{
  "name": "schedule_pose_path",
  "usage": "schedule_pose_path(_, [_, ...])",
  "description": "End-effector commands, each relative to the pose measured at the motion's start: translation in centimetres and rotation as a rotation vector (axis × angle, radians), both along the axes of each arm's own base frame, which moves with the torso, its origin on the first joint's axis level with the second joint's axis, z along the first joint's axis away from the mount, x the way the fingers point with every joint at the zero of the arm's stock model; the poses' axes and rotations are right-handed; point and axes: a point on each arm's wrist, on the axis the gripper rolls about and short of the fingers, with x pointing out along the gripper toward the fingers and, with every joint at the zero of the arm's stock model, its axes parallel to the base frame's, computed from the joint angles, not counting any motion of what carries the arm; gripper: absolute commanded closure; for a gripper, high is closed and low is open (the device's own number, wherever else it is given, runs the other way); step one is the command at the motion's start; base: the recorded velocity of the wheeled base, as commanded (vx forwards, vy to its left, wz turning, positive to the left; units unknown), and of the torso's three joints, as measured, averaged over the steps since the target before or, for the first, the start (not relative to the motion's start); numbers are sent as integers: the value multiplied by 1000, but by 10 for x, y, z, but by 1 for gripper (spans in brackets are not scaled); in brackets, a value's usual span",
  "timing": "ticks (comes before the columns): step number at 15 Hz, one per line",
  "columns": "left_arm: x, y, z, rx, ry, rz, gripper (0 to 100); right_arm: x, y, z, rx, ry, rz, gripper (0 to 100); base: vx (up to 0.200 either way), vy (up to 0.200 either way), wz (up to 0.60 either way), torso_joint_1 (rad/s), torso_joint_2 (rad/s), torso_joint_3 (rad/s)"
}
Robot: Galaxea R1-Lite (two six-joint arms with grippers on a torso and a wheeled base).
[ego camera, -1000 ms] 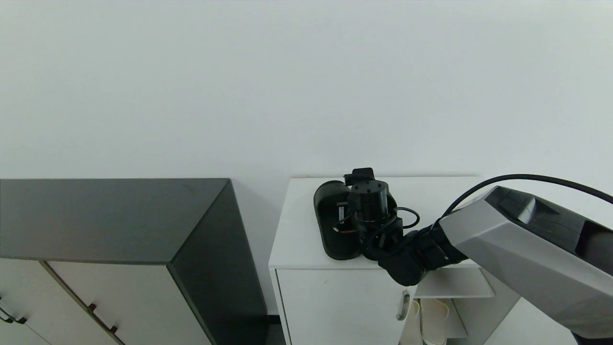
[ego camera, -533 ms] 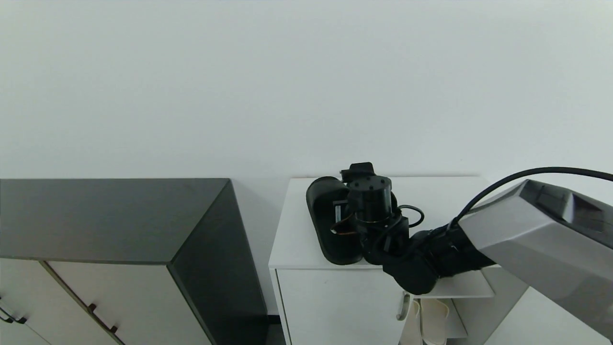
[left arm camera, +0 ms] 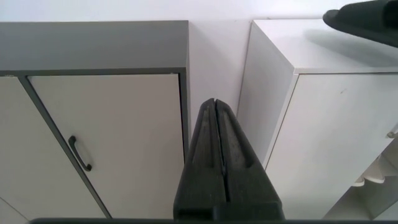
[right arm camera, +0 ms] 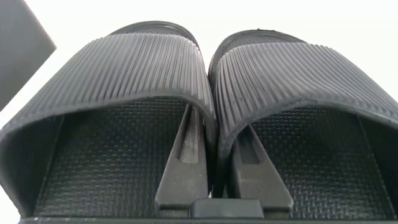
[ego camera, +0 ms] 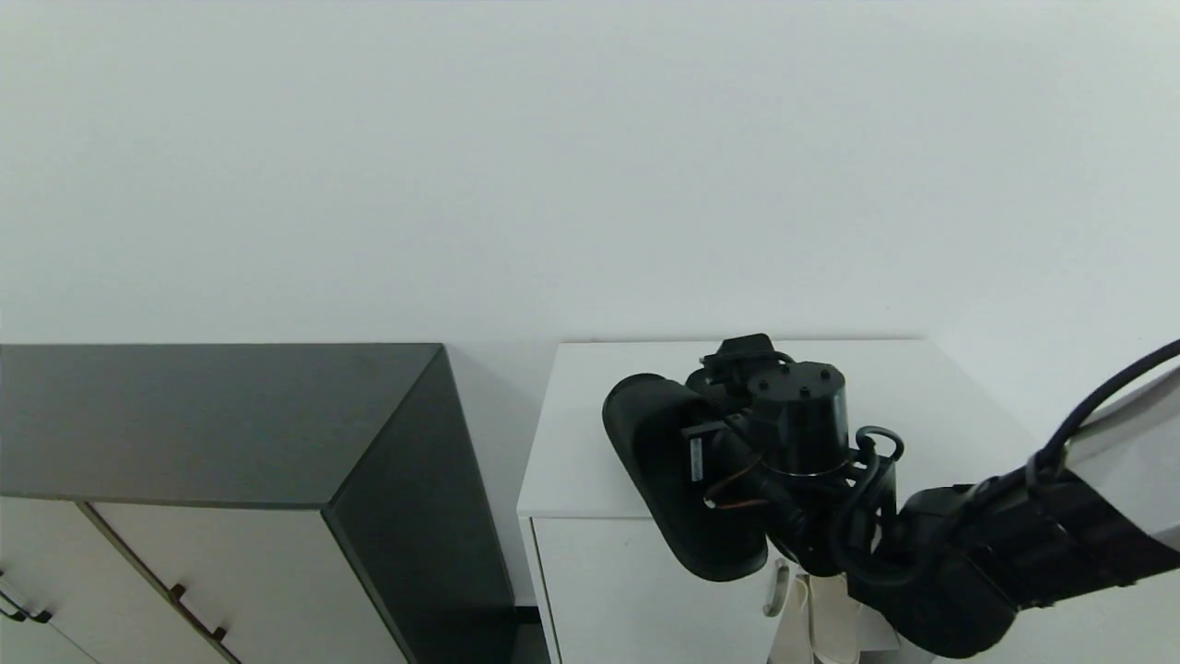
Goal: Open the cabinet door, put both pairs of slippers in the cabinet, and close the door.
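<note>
- Setting: plain white wall [ego camera: 590, 166] behind two cabinets standing side by side.
- Left gripper [left arm camera: 216, 104]: fingers pressed together, holding nothing, low before the gap between the cabinets.
- Right gripper [right arm camera: 214, 124]: one finger under each strap, pinching the two inner strap walls together.
- Black slippers [ego camera: 678, 480]: pair of slides, held side by side over the front edge of the white cabinet [ego camera: 581, 443], part overhanging its door [ego camera: 645, 590].
  - Build: moulded foam or rubber; ribbed straps, pebbled footbeds.
  - Handling, as judged: light, soft, springy; the straps may flex and slip if squeezed loosely. The paired inner strap walls are a sound hold.
- Pale slippers [ego camera: 816, 609]: smooth, on a shelf in the open compartment beside the door.
- Door handle [ego camera: 782, 587]: slim metal bar.
- Dark-topped cabinet [ego camera: 212, 415]: matte top, pale doors.
</note>
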Motion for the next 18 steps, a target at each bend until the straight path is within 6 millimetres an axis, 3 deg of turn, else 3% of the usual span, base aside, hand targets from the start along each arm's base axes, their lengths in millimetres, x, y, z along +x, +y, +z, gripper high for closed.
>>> schedule_pose_path(1, [0, 0, 0, 0, 0, 1, 100, -18, -14, 14, 18, -6, 56, 100, 0, 0, 0, 0, 0, 0])
schedule_pose_path(9, [0, 0, 0, -2, 0, 1, 100, -18, -16, 10, -22, -4, 40, 100, 0, 0, 0, 0, 0, 0])
schedule_pose_path(18, [0, 0, 0, -3, 0, 1, 100, -18, -16, 9, -23, -4, 37, 100, -200, 0, 0, 2, 1, 4])
